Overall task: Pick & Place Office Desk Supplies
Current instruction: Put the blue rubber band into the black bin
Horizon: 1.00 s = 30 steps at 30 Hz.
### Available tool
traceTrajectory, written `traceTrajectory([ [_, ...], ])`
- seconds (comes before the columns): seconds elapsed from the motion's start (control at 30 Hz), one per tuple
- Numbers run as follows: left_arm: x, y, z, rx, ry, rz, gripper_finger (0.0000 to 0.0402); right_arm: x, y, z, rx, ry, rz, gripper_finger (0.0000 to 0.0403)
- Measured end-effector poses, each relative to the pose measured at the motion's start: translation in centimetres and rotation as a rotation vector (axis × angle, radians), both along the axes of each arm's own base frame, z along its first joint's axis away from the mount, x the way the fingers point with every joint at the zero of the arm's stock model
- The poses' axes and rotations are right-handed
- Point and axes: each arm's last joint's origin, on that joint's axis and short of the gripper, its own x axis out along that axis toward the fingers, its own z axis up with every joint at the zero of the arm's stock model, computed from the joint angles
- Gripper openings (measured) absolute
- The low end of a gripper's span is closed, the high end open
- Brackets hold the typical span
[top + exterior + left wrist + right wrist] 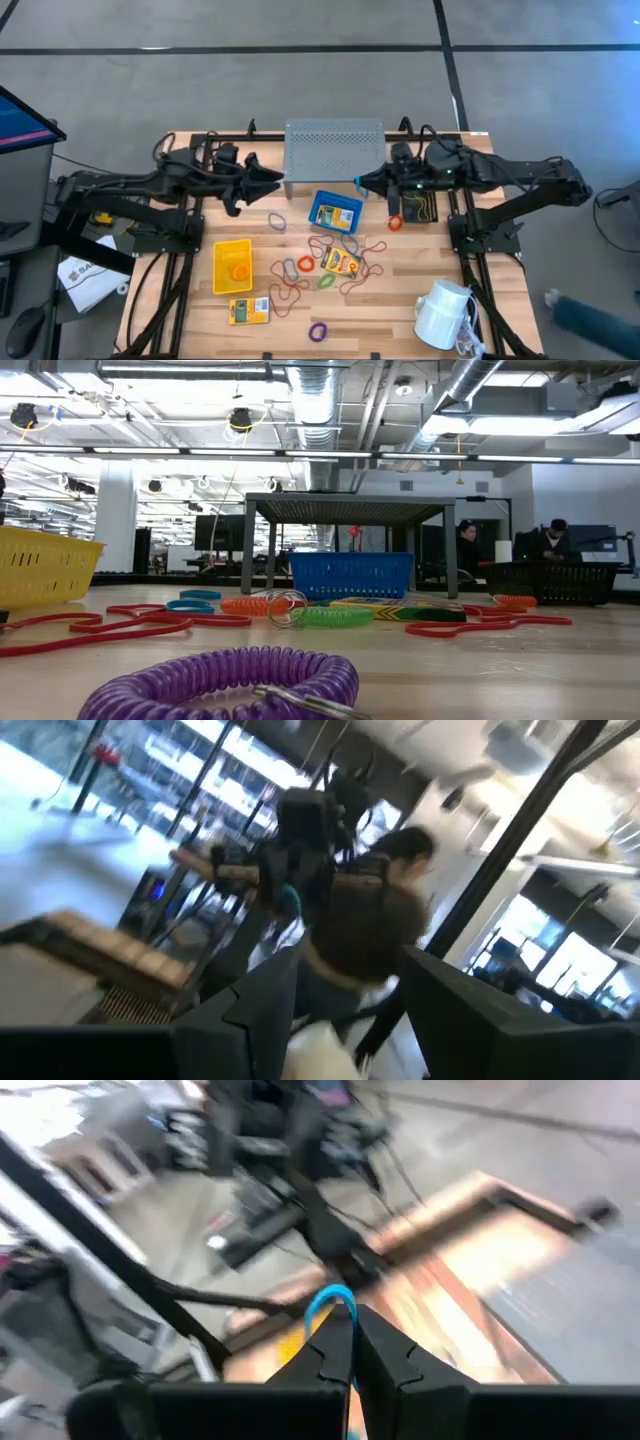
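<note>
Purple coiled loop [225, 678] lies before the blue mesh bin [350, 575].

1. From the high view I get even, soft overhead light on the bench [400, 300], with only faint shadows under the arms.
2. In the low view, ceiling strip lights [300, 455] glare brightly and the room behind reads pale and washed.
3. The purple coil [225, 678] nearest that lens is soft and out of focus; the blue bin [350, 574] farther back looks sharper.
4. My left wrist view is heavily motion-blurred; the bright windows [560, 950] blow out, and a dark rounded shape, possibly a person, stays unreadable.
5. The right wrist view is smeared too, with a bright patch on the wood.
</note>
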Motion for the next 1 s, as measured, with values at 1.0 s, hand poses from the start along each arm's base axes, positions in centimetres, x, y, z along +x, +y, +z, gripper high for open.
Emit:
traceTrajectory([
  [1.0,-7.9,-0.1,-1.4,0.053,0.296,-0.027,0.0158,-9.6,-2.1,-9.2,0.358,0.934,-0.520,0.0000],
])
